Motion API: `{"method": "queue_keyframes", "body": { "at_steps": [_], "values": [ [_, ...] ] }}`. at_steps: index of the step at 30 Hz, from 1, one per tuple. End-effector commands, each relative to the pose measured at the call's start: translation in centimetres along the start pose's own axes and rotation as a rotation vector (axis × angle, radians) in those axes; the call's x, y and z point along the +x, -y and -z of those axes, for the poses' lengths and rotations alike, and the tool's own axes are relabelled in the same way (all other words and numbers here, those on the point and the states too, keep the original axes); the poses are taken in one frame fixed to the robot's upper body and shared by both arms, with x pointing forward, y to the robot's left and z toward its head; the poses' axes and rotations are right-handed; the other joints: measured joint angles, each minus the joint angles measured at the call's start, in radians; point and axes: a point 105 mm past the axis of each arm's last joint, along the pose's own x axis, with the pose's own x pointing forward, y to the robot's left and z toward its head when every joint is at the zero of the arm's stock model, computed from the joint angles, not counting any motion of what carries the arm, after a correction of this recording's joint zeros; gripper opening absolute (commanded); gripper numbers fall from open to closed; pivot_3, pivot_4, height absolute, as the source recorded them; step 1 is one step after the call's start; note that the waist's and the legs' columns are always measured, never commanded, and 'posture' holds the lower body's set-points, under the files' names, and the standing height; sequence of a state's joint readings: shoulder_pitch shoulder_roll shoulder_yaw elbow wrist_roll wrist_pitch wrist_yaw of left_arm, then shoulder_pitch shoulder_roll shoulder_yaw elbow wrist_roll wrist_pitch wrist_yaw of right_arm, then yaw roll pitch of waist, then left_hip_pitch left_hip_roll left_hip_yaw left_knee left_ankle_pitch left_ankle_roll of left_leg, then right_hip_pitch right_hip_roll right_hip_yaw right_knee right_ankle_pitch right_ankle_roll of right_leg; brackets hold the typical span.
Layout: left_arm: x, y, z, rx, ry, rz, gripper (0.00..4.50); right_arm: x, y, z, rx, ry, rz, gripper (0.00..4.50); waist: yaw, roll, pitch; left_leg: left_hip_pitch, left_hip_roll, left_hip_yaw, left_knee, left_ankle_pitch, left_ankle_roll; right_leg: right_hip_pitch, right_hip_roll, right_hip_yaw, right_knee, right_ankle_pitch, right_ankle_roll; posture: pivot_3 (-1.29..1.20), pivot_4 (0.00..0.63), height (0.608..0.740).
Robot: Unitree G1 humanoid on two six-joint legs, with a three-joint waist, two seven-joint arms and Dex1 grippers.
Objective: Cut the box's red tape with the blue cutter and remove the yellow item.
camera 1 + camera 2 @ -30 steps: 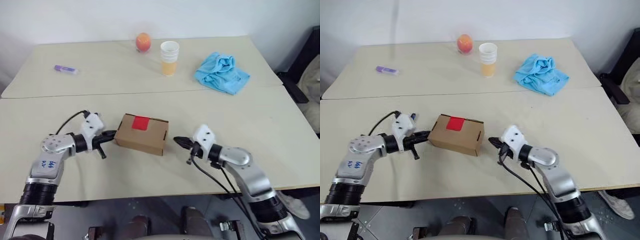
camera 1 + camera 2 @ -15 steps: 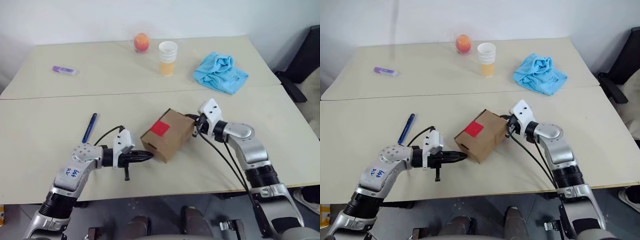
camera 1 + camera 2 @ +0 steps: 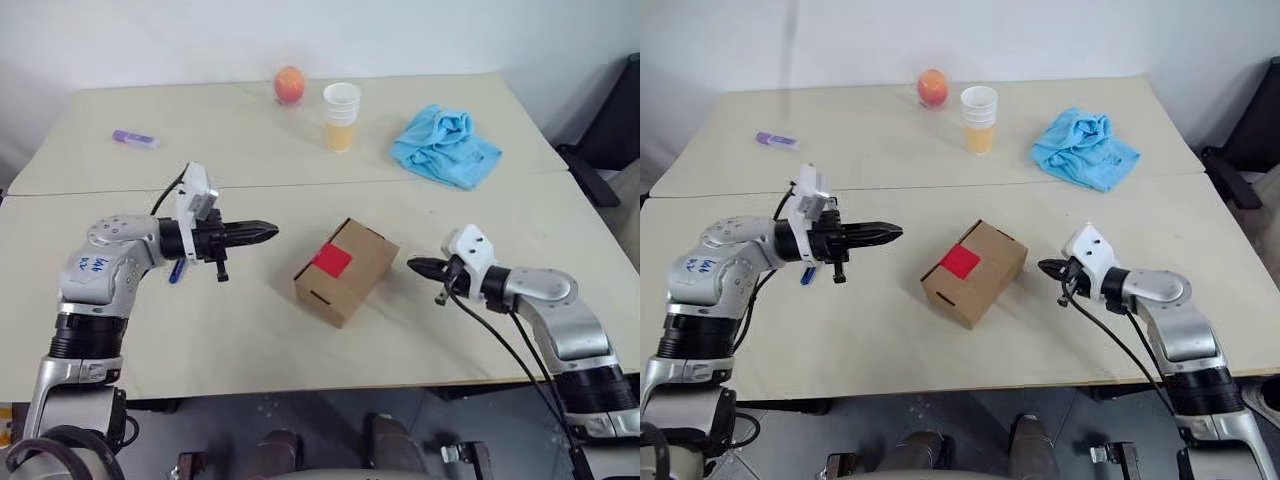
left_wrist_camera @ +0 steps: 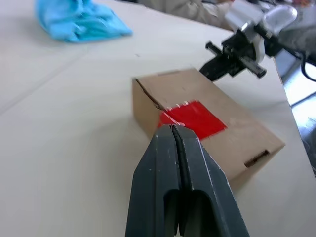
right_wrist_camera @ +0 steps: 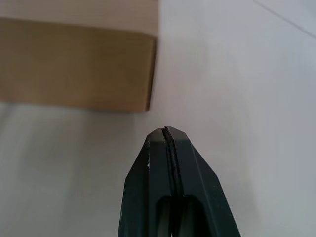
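Nearest the robot, the box [image 3: 345, 270] sits skewed near the middle of the front desk [image 3: 250, 350], lid shut, with the red tape [image 3: 331, 260] still whole on its top. As plain thin cardboard it is probably light and a little crushable, so it would likely skid under a blade unless one gripper steadies a side wall away from the tape. At about 3 o'clock from the box, the right gripper [image 3: 420, 266] hovers just clear of it, its fingers closed on nothing and pointing at the carton. At about 10 o'clock, the left gripper [image 3: 262, 232] hangs above the desk, well apart from the box, fingers likewise pressed together and empty. Just on the near side of the left wrist, at about 9 o'clock from the box, a short length of the blue cutter [image 3: 175, 272] shows on the desk; slim, stiff and probably smooth, it seems best pinched across its barrel near the middle. Farther back lie a blue cloth [image 3: 443, 146], a paper cup [image 3: 340, 115], an orange fruit [image 3: 289, 84] and a purple stick [image 3: 133, 139]. The yellow item is presumably inside.
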State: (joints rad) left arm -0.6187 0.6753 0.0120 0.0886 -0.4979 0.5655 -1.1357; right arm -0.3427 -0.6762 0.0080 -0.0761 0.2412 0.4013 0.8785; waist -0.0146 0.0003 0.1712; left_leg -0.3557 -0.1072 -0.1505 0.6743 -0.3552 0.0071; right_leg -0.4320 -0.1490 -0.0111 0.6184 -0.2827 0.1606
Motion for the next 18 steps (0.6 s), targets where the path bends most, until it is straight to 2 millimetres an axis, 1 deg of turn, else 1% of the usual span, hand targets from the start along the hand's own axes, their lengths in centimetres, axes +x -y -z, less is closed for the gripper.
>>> {"method": "queue_keyframes", "body": {
  "at_steps": [1, 3, 4, 6, 7, 10, 12, 14, 15, 18],
  "values": [
    [-2.5, 3.4, 1.4, -0.108, -0.125, 0.15, 0.01, -0.3, 0.8, -2.0, -0.054, 0.062, 0.063, 0.0, -0.016, -0.001, 0.0, 0.0, 0.0, 0.0, 0.0, 0.0, 0.0, -0.001, 0.0, 0.0, 0.001, 0.0, 0.0, 0.0, 0.15, 0.74],
    [-4.4, 5.0, 2.7, -0.212, -0.226, 0.202, 0.01, 0.2, 1.9, -2.6, -0.076, 0.083, 0.116, 0.0, -0.024, -0.001, 0.001, 0.0, 0.0, 0.0, -0.002, 0.0, 0.0, -0.005, 0.001, 0.005, 0.002, 0.0, 0.0, 0.0, 0.15, 0.74],
    [-4.9, 5.6, 3.1, -0.242, -0.257, 0.213, 0.01, 0.4, 2.3, -2.7, -0.079, 0.088, 0.134, 0.0, -0.027, -0.001, 0.001, 0.0, -0.001, 0.001, -0.003, 0.0, -0.001, -0.008, 0.001, 0.007, 0.004, 0.0, 0.0, 0.0, 0.15, 0.74],
    [-5.1, 6.2, 4.1, -0.27, -0.294, 0.213, 0.01, 1.1, 3.0, -2.9, -0.12, 0.097, 0.16, 0.0, -0.017, 0.0, 0.001, 0.0, -0.001, 0.002, -0.004, 0.0, -0.001, -0.01, 0.002, 0.01, 0.005, 0.0, 0.0, 0.0, 0.15, 0.74],
    [-4.9, 6.4, 4.5, -0.269, -0.29, 0.207, 0.01, 1.6, 3.0, -2.9, -0.125, 0.104, 0.154, 0.0, -0.012, 0.0, 0.001, 0.0, -0.001, 0.003, -0.003, 0.0, -0.001, -0.011, 0.002, 0.011, 0.005, 0.0, 0.0, 0.0, 0.15, 0.74],
    [-3.0, 6.0, 5.5, -0.232, -0.24, 0.165, 0.01, 2.8, 2.7, -3.3, -0.121, 0.153, 0.134, 0.0, 0.004, 0.0, 0.001, 0.0, -0.002, 0.003, -0.002, 0.0, -0.001, -0.01, 0.002, 0.012, 0.004, 0.0, -0.001, 0.0, 0.15, 0.74],
    [-0.9, 5.3, 6.6, -0.196, -0.205, 0.11, 0.01, 3.6, 1.9, -3.3, -0.106, 0.18, 0.084, 0.0, 0.014, 0.0, 0.001, -0.001, -0.002, 0.003, 0.0, 0.0, -0.001, -0.01, 0.002, 0.012, 0.004, 0.0, 0.0, 0.0, 0.15, 0.74],
    [0.7, 4.7, 7.1, -0.145, -0.181, 0.059, 0.01, 3.9, 1.4, -3.2, -0.098, 0.18, 0.041, 0.0, 0.015, 0.0, 0.001, -0.001, -0.003, 0.003, 0.002, 0.0, 0.0, -0.01, 0.002, 0.012, 0.004, 0.0, 0.0, 0.0, 0.15, 0.74],
    [1.3, 4.3, 7.2, -0.133, -0.169, 0.033, 0.01, 3.9, 1.4, -3.2, -0.095, 0.176, 0.027, 0.0, 0.015, 0.0, 0.001, -0.001, -0.003, 0.003, 0.002, 0.0, 0.0, -0.01, 0.002, 0.012, 0.004, 0.001, 0.0, 0.0, 0.15, 0.74],
    [3.0, 2.5, 6.5, -0.099, -0.098, -0.065, 0.01, 3.3, 0.9, -2.9, -0.075, 0.149, -0.026, 0.0, 0.013, 0.0, 0.001, -0.002, -0.003, 0.004, 0.004, 0.0, 0.0, -0.011, 0.002, 0.011, 0.006, 0.001, 0.0, 0.0, 0.15, 0.74]
  ]
}}
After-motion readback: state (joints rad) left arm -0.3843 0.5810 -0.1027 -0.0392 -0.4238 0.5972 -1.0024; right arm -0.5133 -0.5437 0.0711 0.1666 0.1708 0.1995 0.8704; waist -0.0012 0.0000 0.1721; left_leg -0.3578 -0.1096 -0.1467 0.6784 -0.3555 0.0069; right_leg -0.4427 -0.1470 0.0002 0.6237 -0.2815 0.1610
